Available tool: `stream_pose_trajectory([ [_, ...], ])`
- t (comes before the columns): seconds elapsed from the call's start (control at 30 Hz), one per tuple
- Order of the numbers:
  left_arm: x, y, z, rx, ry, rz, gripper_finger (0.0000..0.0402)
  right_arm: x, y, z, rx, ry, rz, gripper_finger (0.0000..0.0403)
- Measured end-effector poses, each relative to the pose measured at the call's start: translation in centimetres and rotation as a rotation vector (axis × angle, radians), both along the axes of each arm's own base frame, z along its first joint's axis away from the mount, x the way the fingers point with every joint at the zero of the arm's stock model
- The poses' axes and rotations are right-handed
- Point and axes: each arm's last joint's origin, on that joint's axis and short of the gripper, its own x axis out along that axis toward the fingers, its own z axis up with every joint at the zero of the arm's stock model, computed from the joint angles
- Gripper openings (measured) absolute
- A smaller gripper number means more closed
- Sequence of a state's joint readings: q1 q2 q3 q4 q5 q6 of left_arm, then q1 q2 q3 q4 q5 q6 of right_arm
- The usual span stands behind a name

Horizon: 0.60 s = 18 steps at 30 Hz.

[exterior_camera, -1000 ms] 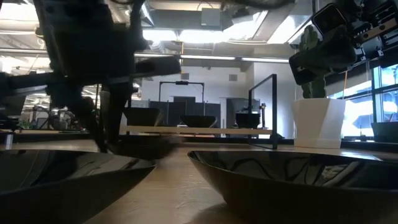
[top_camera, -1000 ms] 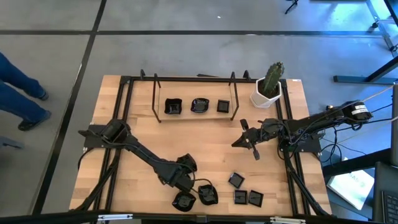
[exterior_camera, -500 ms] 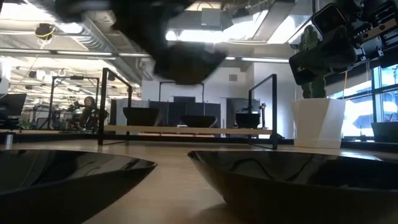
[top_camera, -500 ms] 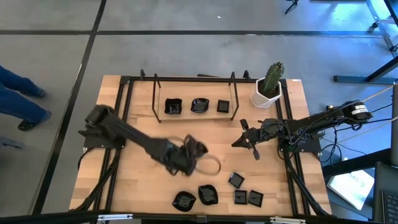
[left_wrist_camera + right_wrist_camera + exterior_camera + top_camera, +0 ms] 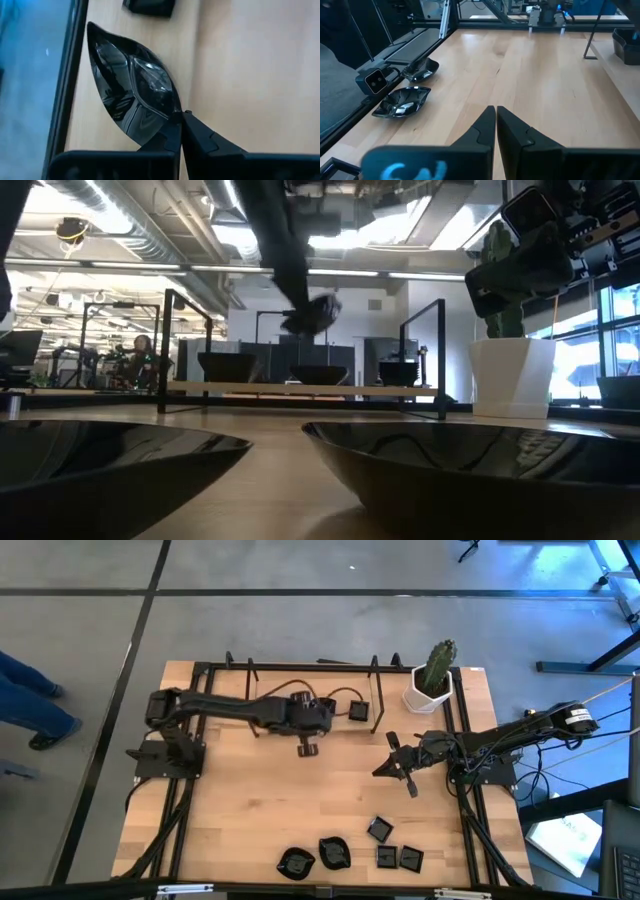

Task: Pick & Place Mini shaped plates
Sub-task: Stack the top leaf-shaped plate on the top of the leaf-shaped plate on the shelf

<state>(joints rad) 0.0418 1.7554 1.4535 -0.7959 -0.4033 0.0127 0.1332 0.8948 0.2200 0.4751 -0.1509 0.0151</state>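
Glossy black, thin-walled and hard-looking, the dish [image 5: 132, 95] in the left end effector [image 5: 181, 120] is pinched at one edge of its rim, fingers closed tight on it. It seems light, since that single rim pinch carries it, but the glaze looks slippery and a hold so far off centre could let it swing or slide out. It also looks brittle, so it should be set down, not dropped. In the high view this end effector [image 5: 307, 743] hangs just in front of the rack [image 5: 250, 690] at the far side of the bench [image 5: 340, 800], where other dishes sit; a square one [image 5: 358, 710] shows clearly.

More dishes wait at the near edge: two rounded, wavy-rimmed ones [image 5: 296, 862] [image 5: 333, 853] and three small square ones [image 5: 380, 830] [image 5: 387, 857] [image 5: 411, 859]. Their raised rims are the obvious places to take hold; the flat centres offer nothing to grip.

The right end effector [image 5: 402, 766] waits over the right side of the bench, fingers together and holding nothing. A cactus [image 5: 437, 665] in a white pot [image 5: 424, 695] stands at the far right corner.

No brand, label or readable writing shows on the dishes or the rack.
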Motion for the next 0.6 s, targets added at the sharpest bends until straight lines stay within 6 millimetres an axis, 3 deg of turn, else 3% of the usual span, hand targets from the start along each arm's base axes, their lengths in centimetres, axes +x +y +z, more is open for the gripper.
stream_pose_trajectory([
  [0.13, 1.2, 1.8, -1.8, 0.003, 0.064, 0.025, 0.0002, 0.0, 0.0, -0.1, -0.001, 0.008, 0.0, 0.0018],
  [0.43, 4.7, 2.6, -3.4, 0.076, 0.175, 0.03, 0.0002, -0.1, 0.0, -0.5, -0.006, 0.054, 0.001, 0.0018],
  [0.6, 5.6, 3.0, -4.9, 0.069, 0.263, 0.034, 0.0002, -0.1, 0.0, -0.4, -0.005, 0.04, 0.02, 0.0018],
])
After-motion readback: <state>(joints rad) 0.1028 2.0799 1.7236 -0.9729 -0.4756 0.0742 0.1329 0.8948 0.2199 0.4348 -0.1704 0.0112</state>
